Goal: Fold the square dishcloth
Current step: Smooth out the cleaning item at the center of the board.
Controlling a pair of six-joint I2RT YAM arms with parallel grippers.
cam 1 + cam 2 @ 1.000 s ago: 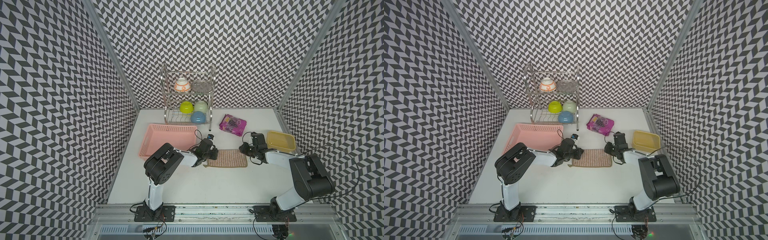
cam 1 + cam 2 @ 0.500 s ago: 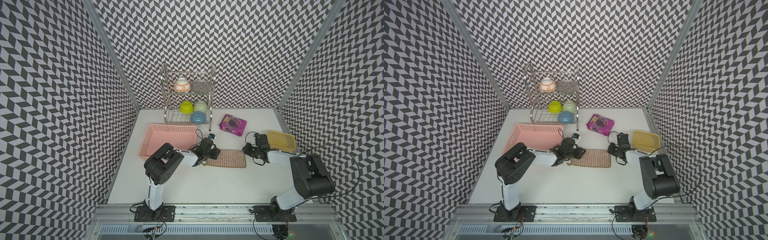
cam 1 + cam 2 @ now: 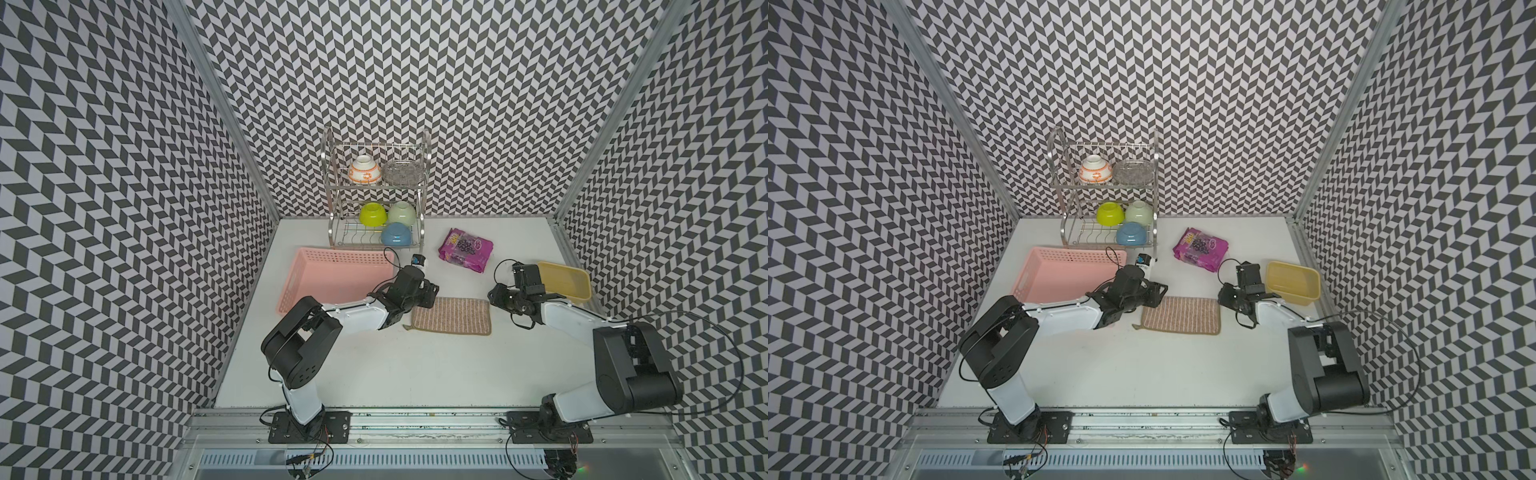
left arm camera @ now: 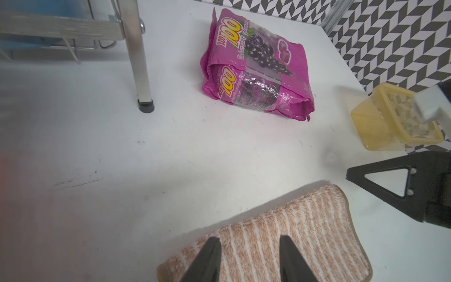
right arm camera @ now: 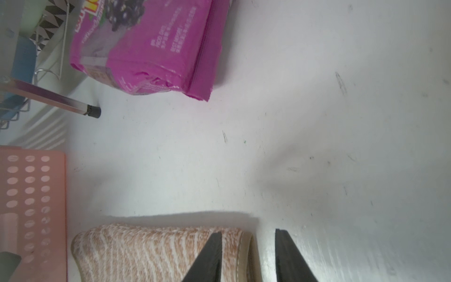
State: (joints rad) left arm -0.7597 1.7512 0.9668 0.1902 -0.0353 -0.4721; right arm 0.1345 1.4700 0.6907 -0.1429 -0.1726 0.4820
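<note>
The square dishcloth (image 3: 452,316) (image 3: 1181,315) lies flat on the white table in both top views as a brown rectangle with pale stripes, a small loop at its near left corner. My left gripper (image 3: 429,294) (image 4: 249,239) hovers open over the cloth's far left corner, the striped terry (image 4: 292,227) showing between its fingers. At the cloth's far right corner, my right gripper (image 3: 495,294) (image 5: 247,232) stands open. One of its fingers is over the cloth (image 5: 156,249) and the other over bare table, with the darker edging between them. Neither holds anything.
A pink basket (image 3: 332,278) sits just left of the left gripper. Behind it stands a wire dish rack (image 3: 374,199) holding bowls. A purple snack bag (image 3: 465,249) lies behind the cloth, and a yellow container (image 3: 565,280) sits right of the right gripper.
Both grippers have opened and let go of the dishcloth. The right gripper has drawn back slightly to the right. The cloth has stayed flat.
</note>
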